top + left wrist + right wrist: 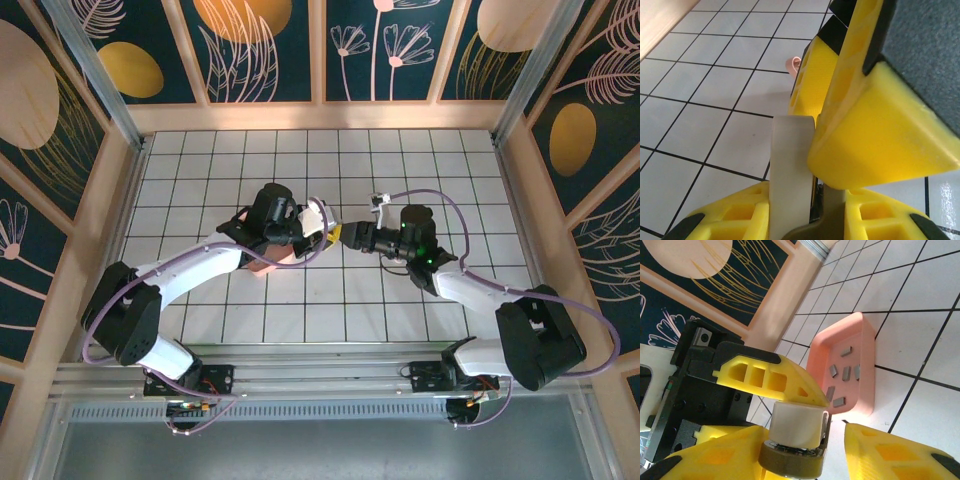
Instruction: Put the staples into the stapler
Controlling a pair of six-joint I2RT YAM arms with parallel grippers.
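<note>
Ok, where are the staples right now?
The tiny dark-grey metal staple strips lie loose inside the pink rounded-square tray, centre-right in the right wrist view, beyond the whitish stapler.

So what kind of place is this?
Most likely a robot test booth, not a home: a left arm and a right arm bolted to a rail beside a white gridded table, closed in by wood-framed walls painted with flowers.

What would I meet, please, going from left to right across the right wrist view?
Left pincer, reaching in from the left → the stapler it holds → pink tray, with the staples lying in it.
</note>
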